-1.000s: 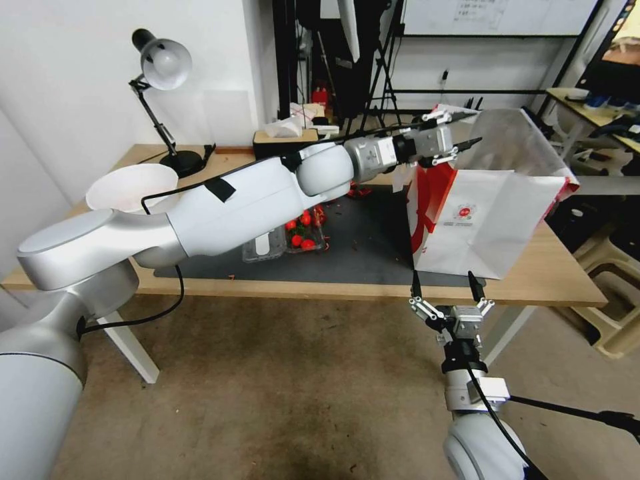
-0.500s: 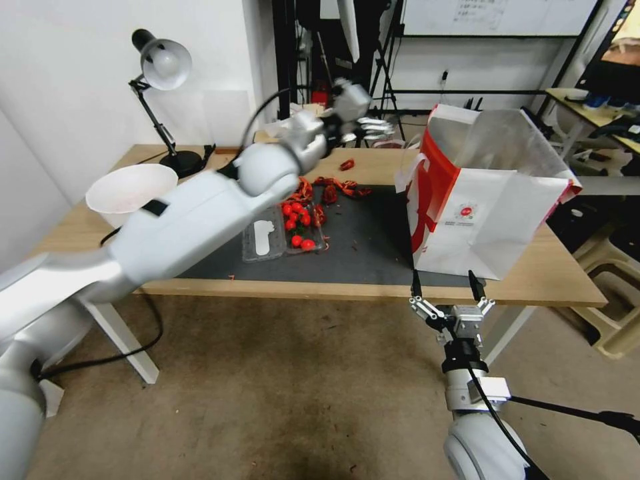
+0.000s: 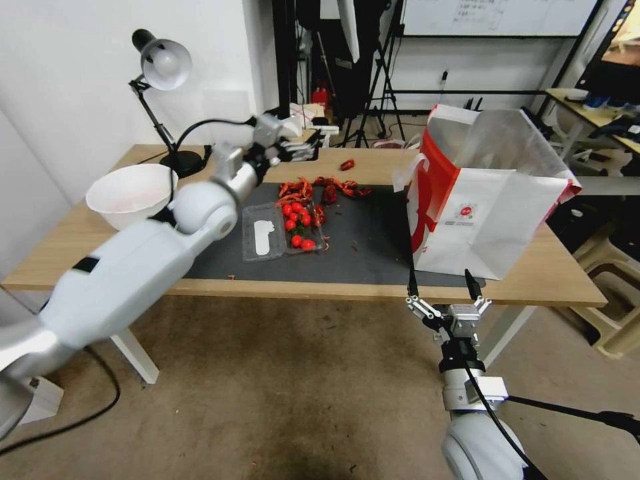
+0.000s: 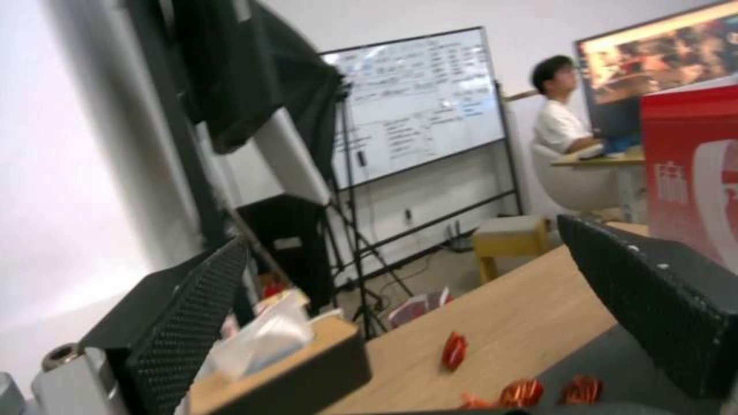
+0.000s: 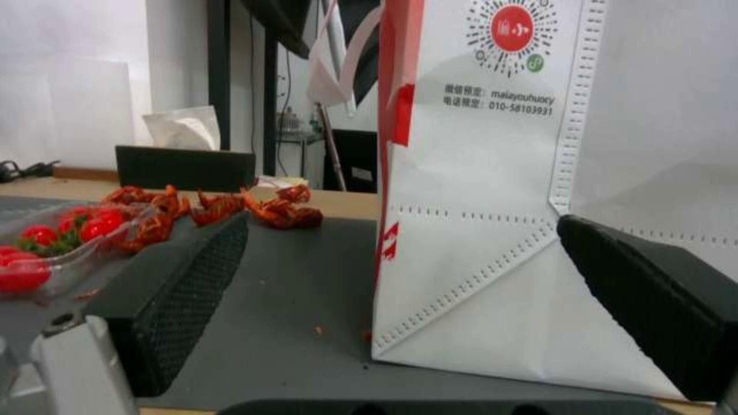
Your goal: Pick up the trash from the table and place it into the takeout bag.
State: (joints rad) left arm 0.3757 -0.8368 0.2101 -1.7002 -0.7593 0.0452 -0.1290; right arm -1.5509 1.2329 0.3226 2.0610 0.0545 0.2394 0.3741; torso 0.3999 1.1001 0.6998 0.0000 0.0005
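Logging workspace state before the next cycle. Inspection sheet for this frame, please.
Surface: table with dark mat.
Job's things: takeout bag upright, open; red scraps; clear tomato tray; white bowl.
Clutter: tissue box, desk lamp.
Grippers: left gripper open, empty, above table's far edge; right gripper open at near edge.
Cables: black cable over left arm.
Surroundings: whiteboard, tripod stands.

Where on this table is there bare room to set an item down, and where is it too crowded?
Free: the dark mat between the clear tomato tray and the takeout bag, and the near wood strip of the table. Crowded: the red shell scraps behind the tray, where the open left claw hangs by the tissue box.
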